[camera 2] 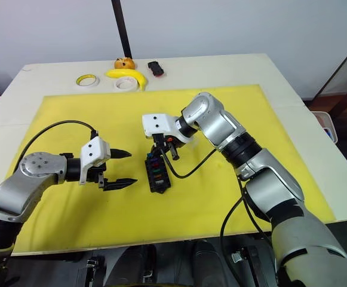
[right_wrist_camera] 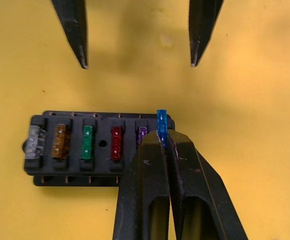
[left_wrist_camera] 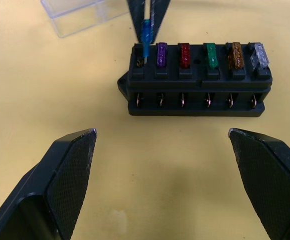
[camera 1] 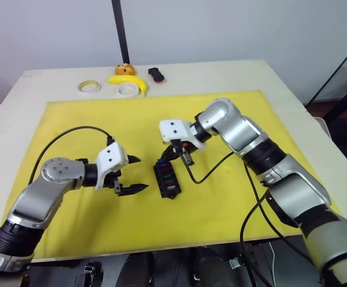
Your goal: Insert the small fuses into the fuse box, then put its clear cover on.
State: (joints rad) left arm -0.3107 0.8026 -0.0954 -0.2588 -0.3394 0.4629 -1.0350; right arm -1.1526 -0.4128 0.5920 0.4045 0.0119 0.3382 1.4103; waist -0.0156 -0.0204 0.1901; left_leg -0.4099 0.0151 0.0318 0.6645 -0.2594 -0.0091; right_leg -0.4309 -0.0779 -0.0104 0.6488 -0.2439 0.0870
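The blue fuse [right_wrist_camera: 161,121], clamped upright in the right pincer [right_wrist_camera: 160,142], is held directly above the last empty end slot of the fuse box [left_wrist_camera: 197,82] on the yellow surface [camera 1: 233,197], five fuses being seated, while the left pincer [camera 1: 130,174], released, faces the box.

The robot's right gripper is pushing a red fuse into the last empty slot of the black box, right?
Not quite: the fuse pinched in the right gripper is blue, not red. The right wrist view shows it. The red fuse already sits in the fuse box; the rest is correct.
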